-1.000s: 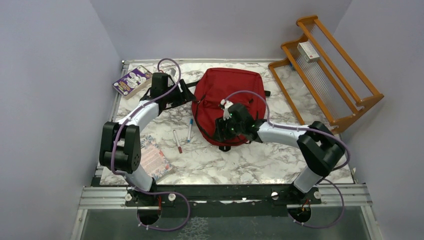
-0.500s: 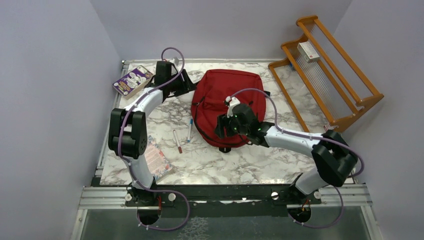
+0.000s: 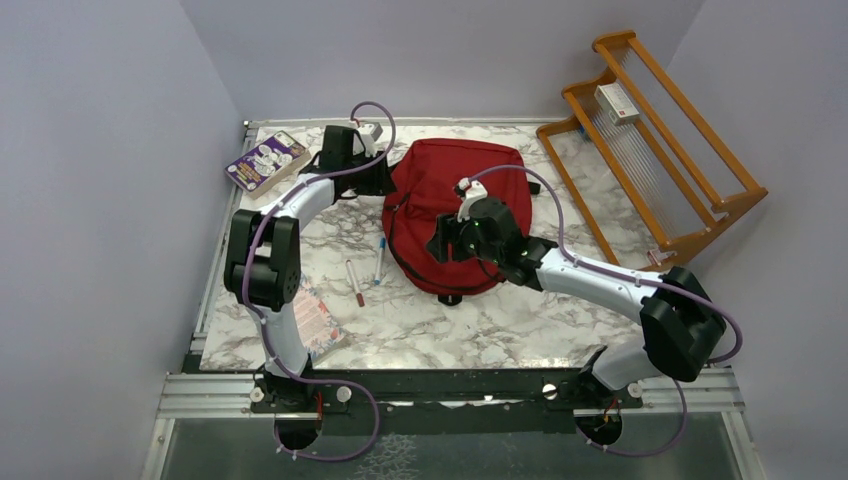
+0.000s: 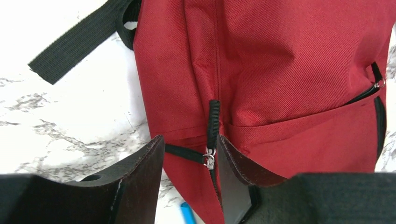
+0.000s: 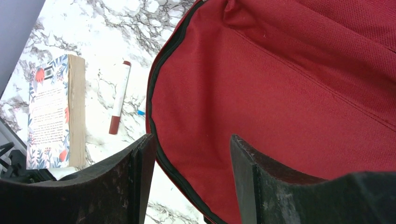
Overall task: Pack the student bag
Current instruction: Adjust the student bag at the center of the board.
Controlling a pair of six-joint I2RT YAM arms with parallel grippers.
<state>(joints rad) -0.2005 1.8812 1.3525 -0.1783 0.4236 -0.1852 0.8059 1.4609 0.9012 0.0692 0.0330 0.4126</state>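
Both unclenched: left pincer [image 4: 190,140] is just arriving astride the black zip pull [image 4: 213,119] on the large red fabric backpack [image 3: 450,180], right pincer [image 5: 191,138] hovering empty, unzipping likely next.

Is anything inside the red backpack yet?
Cannot tell: the student bag shows only red outer fabric and its zip pull; the interior is covered. The red pen, blue pen, purple book and floral book lie outside on the table.

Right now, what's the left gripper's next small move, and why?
Probably close the left gripper on the black zip pull: the tab and its metal slider sit between its open jaws, not yet pinched, and the red backpack looks zipped. The right gripper hangs open over the bag's front.
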